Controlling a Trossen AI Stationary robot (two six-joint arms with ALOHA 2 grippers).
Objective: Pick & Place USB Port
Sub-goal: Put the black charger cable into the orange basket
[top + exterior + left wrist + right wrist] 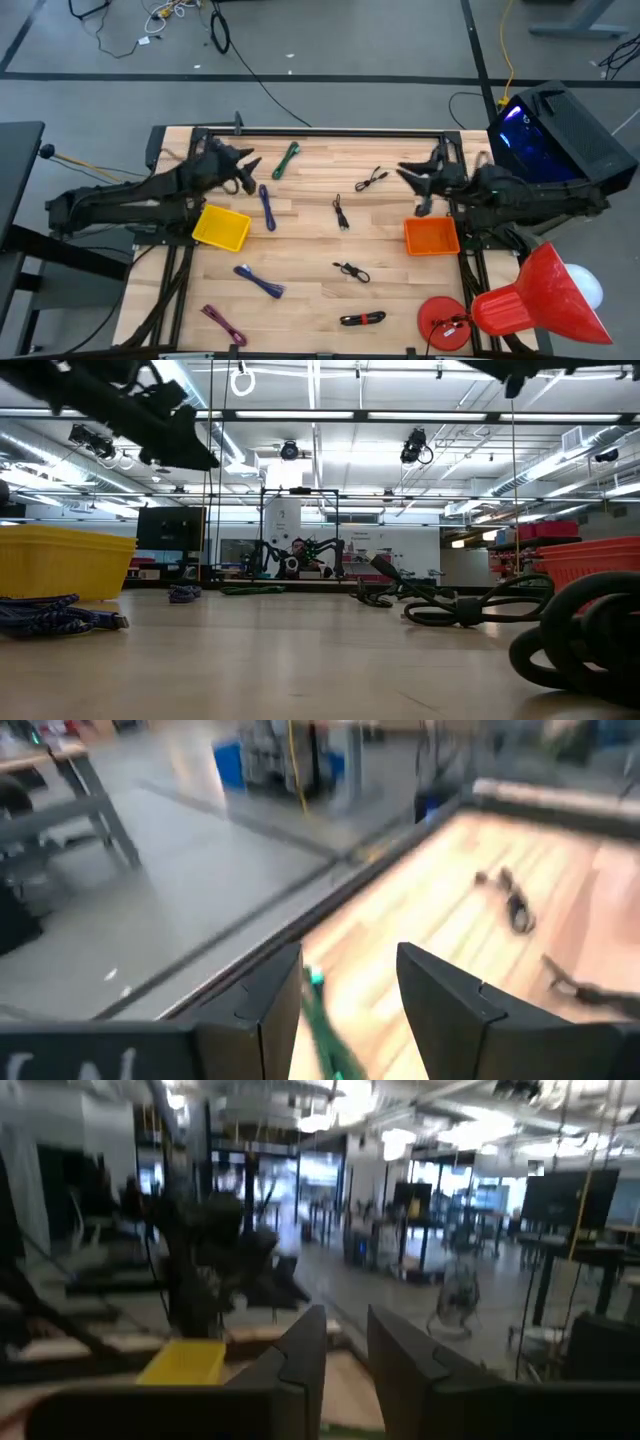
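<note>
Several short bundled cables lie flat on the wooden table (300, 300): a green one (288, 160) at the far side, a blue one (268, 208), black ones (341, 212) (372, 180) (351, 271), and more near the front. My left gripper (248, 172) hovers open above the table's far left, just left of the green cable (325, 1030), holding nothing. My right gripper (408, 175) hovers at the far right, above the table, its fingers (300, 1350) a narrow gap apart with nothing between them.
A yellow bin (221, 228) stands at the left and an orange bin (431, 236) at the right. A blue cable (258, 281), a purple one (222, 322) and a black-and-red one (362, 319) lie toward the near edge. A red cone-shaped lamp (535, 295) sits at the near right corner.
</note>
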